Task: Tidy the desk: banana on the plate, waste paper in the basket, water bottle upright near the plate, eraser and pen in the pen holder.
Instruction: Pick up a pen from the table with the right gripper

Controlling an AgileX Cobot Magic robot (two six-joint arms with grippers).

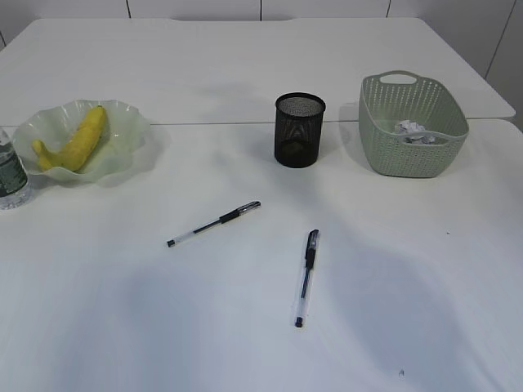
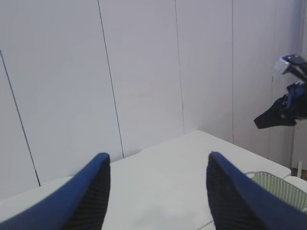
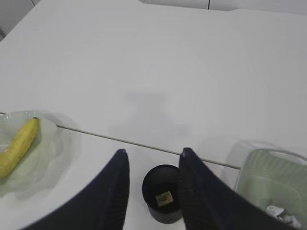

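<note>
two pens lie loose on the white desk (image 1: pixel 106 327), well apart: one ballpoint pen (image 1: pixel 214 223) left of centre, lying at a slant, and a second pen (image 1: pixel 306 278) nearer the middle, running almost straight toward the camera. both are thin, stiff and light, with smooth barrels that would likely roll or skid if pinched off-centre; the dark rubbery grip section near the tip looks like the surest place to take hold, jaws set across the barrel.

the black mesh pen holder (image 1: pixel 299 130) stands upright behind them, and from above the right wrist view shows a small pale labelled block, probably the eraser (image 3: pixel 164 197), already lying at its bottom. the banana (image 1: pixel 75 141) rests on the translucent wavy plate (image 1: pixel 122 122), the water bottle (image 1: pixel 10 175) stands upright just beside that plate at the left edge, and crumpled waste paper (image 1: pixel 413 131) sits inside the green basket (image 1: pixel 384 155).

the left gripper (image 2: pixel 157 191) is raised, jaws wide apart and holding nothing, facing the wall. the right gripper (image 3: pixel 152 191) hangs above the pen holder, jaws parted and empty, touching nothing.
</note>
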